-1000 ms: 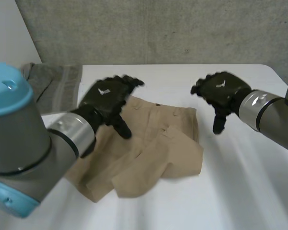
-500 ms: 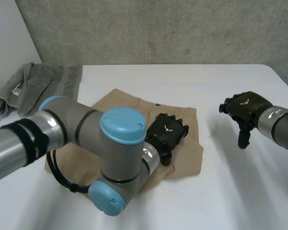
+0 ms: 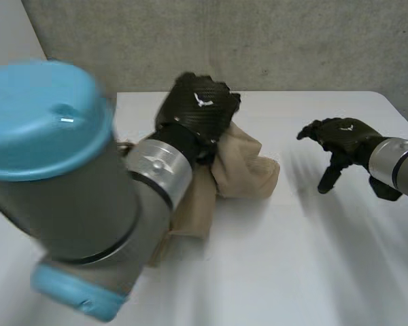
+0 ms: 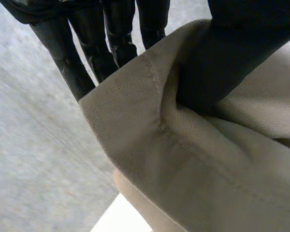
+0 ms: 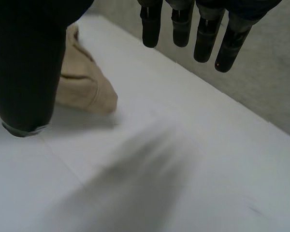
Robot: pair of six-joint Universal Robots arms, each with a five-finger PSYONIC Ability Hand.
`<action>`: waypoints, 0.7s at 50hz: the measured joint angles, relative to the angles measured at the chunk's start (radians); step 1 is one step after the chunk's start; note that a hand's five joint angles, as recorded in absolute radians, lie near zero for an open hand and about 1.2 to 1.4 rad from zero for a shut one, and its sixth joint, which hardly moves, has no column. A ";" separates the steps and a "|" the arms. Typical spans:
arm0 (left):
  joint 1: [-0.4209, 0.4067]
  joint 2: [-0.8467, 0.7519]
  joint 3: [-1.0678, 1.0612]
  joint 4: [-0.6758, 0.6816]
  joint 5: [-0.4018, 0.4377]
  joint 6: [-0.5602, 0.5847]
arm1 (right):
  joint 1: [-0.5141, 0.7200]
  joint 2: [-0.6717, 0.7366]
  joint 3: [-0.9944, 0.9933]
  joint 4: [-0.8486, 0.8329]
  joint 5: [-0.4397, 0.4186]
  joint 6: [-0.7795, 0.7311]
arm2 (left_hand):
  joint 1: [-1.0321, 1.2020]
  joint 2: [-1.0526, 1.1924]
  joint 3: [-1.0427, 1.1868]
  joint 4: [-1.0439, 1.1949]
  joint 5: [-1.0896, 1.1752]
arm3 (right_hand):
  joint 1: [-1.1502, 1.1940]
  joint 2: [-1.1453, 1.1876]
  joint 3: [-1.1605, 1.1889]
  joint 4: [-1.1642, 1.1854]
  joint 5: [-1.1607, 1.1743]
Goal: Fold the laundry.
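The left hand (image 3: 197, 109) is gripping the cloth (image 3: 243, 161), a tan garment, by an edge: in its wrist view the hemmed edge is lying pinched between the thumb and the fingers (image 4: 79, 53), which are pressing on it from either side. In the head view that hand is holding its part of the cloth raised above the table (image 3: 313, 258), while the rest is hanging down in a bunch and resting on the table beside the left arm (image 3: 88, 204). The right hand (image 3: 340, 139) is hovering over the table on the cloth's right, apart from it, its fingers (image 5: 183, 21) hanging straight and relaxed with nothing in them. As for the folding, it seems to be barely under way: the cloth is looking crumpled and heaped rather than flat, no neat fold is showing, and the work of spreading it, doubling it over and smoothing it down is probably all waiting to be done
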 measured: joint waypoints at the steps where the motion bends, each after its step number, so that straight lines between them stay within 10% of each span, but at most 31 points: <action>1: 0.001 0.022 -0.013 0.000 0.000 0.015 | 0.000 0.003 -0.003 0.000 -0.011 0.018 | 0.000 0.000 0.000 0.000 0.000 | 0.000 0.000 0.000 0.000 0.000; 20: 0.054 0.131 -0.066 0.002 -0.011 0.122 | 0.209 0.223 -0.015 -0.151 -0.109 0.405 | 0.000 0.002 0.004 0.000 0.000 | 0.001 0.002 0.002 0.001 0.001; 23: 0.062 0.130 -0.064 0.002 -0.011 0.120 | 0.220 0.235 -0.015 -0.159 -0.101 0.405 | 0.000 0.002 0.004 0.000 0.000 | 0.122 0.150 0.137 0.125 0.121; 27: 0.087 0.125 -0.060 0.004 -0.009 0.115 | 0.227 0.231 -0.024 -0.161 -0.092 0.400 | 0.000 0.002 0.004 0.000 0.000 | 0.733 0.892 0.882 0.868 0.826; 35: 0.131 0.102 -0.022 0.048 -0.008 0.089 | 0.187 0.084 -0.067 -0.156 -0.094 0.356 | 0.000 0.003 0.006 0.000 0.000 | 0.778 0.954 0.966 0.952 0.917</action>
